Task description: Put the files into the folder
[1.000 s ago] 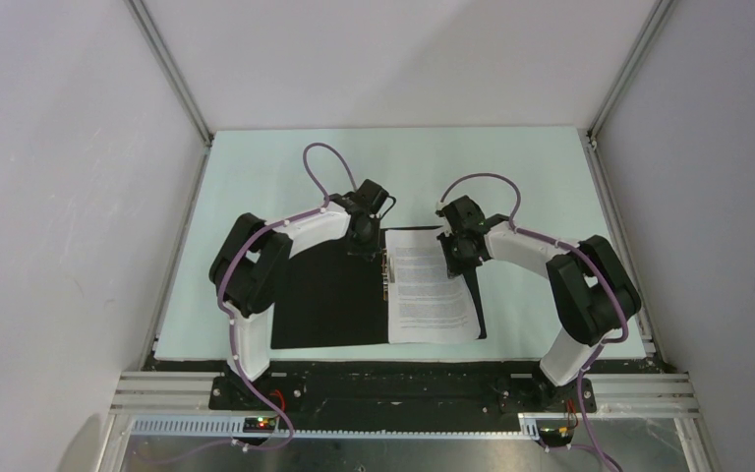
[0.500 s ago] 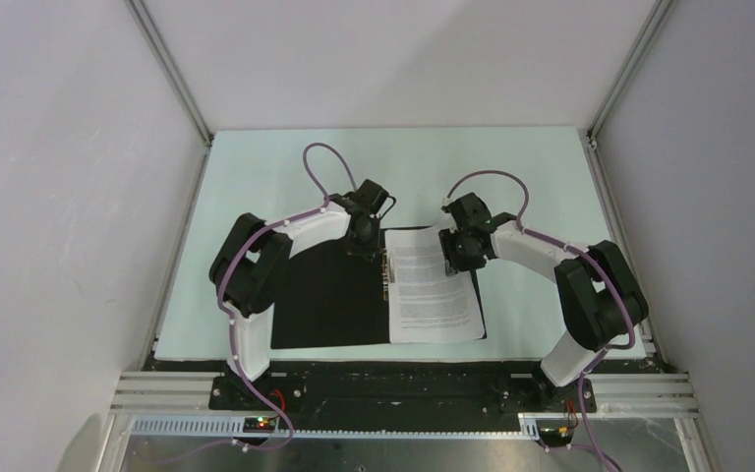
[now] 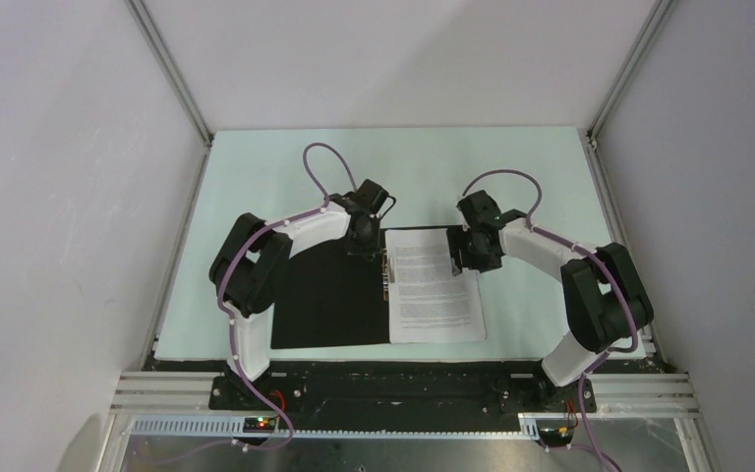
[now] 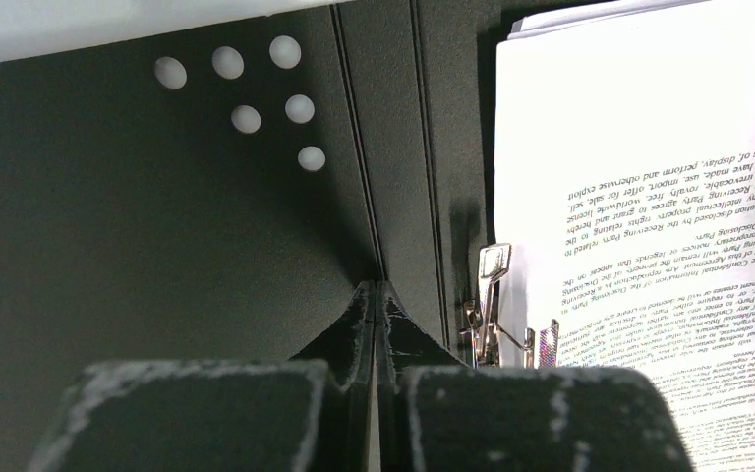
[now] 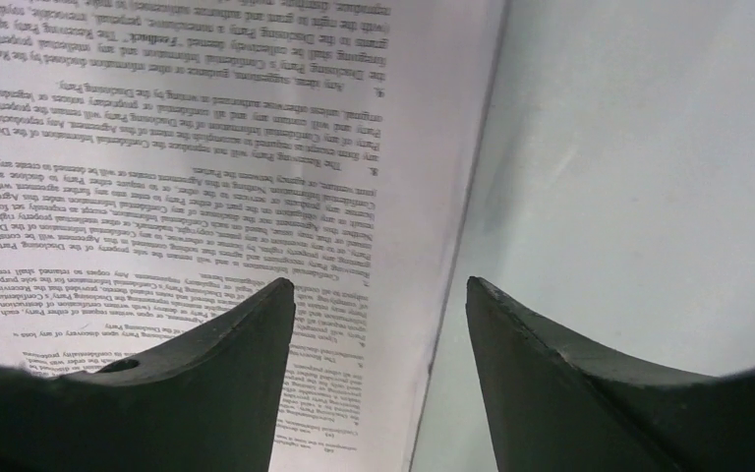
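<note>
Now, starting from the left: the left arm reaches from its base over the open folder (image 3: 324, 295), elbow bent high, wrist turned down at the folder's far edge. The left gripper (image 3: 362, 241) is closed tight with nothing between its fingers, and in the wrist view its tips (image 4: 378, 290) sit right on the crease lines of the folder's black inside, just beside the metal clip (image 4: 492, 295). That arm is exactly where it was a second ago, no shift at all.

Moving across, the files (image 3: 433, 285) lie flat on the folder's right half, text side up, their left edge against the clip and covering nearly the whole flap.

On the right, the right arm curves in from its base with the elbow swung out wide of the folder. The right gripper (image 3: 474, 256) hangs at the folder's right edge near its far corner, jaws spread apart and holding nothing (image 5: 378, 285): one finger over the printed sheet, the other over the pale table (image 5: 649, 147). A second ago it sat further in over the sheets with its jaws nearly closed; since then it has slid outward to the edge and opened up.
</note>
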Robot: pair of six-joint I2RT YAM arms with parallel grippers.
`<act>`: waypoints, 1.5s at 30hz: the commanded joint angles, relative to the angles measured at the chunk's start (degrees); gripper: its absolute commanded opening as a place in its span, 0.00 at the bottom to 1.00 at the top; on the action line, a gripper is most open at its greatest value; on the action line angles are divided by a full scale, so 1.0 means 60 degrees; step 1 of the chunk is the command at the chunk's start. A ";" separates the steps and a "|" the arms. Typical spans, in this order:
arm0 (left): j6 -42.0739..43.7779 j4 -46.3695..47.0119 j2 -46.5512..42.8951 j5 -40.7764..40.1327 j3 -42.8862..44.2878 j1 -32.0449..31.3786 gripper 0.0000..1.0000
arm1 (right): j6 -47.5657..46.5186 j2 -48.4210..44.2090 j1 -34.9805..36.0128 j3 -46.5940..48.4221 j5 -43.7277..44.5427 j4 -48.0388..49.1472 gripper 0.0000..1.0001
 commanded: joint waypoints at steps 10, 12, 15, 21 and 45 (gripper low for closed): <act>0.0077 -0.0234 -0.0003 -0.0119 0.0045 0.0184 0.00 | 0.0920 -0.1099 -0.0150 0.0057 0.0080 -0.0207 0.70; 0.0030 -0.0236 -0.0253 -0.0029 0.0080 0.0183 0.00 | 0.1319 -0.1261 0.0189 0.0056 0.0111 -0.0037 0.69; -0.0079 -0.0234 -0.1008 0.0022 -0.0047 0.0194 0.05 | 0.2137 -0.1320 0.0773 0.0192 0.0137 0.0221 0.65; -0.0889 -0.0142 -0.2719 0.0339 -0.1538 0.0473 0.08 | 0.3041 -0.0449 0.2632 0.1333 0.0865 0.0337 0.54; -0.3577 0.1249 -0.4361 0.1164 -0.5625 0.2608 0.00 | 0.3338 0.2634 0.4074 0.3837 0.1836 0.0263 0.31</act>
